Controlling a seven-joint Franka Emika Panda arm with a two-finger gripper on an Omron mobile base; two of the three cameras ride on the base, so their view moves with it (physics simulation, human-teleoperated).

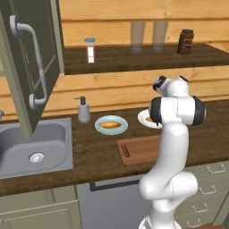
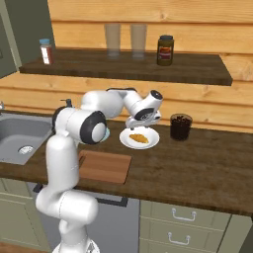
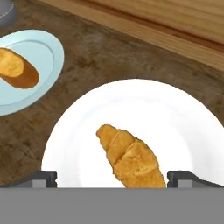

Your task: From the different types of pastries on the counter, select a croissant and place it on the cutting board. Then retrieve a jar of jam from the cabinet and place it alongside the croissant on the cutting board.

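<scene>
Hand view looks straight down on the croissant [image 3: 131,157], lying on a white plate [image 3: 144,105] with one dark fingertip [image 3: 41,178] of the tool showing at each side of it. The tool [image 3: 118,178] stands wide open with nothing in it, hanging above the croissant; I cannot tell that it touches either pastry or plate. Off to one side, just beside the white plate, a light blue plate [image 3: 43,57] carries the longer oval pastry [image 3: 15,68].

From the right base view, the arm reaches forward over the table [image 2: 197,168] and the tool [image 2: 141,124] hangs just above the white plate [image 2: 150,141], where the croissant [image 2: 139,139] lies. A dark cup [image 2: 181,127] stands near that plate, toward the right. The cutting board [image 2: 106,166] lies flat on the table nearer the front edge, bare, partly hidden behind the arm.

From the left base view, the cutting board [image 1: 136,150] shows its dark slot handle at its left end, and the light blue plate [image 1: 111,125] with the oval pastry [image 1: 110,125] sits just behind it. A soap dispenser [image 1: 83,110] stands beside the grey sink [image 1: 33,145]. An open cabinet door [image 1: 31,62] hangs at the left. On the shelf [image 1: 143,56] above are a small white bottle [image 1: 90,50], two clear glasses [image 1: 137,35] and a brown jar [image 1: 185,41] with a red label.
</scene>
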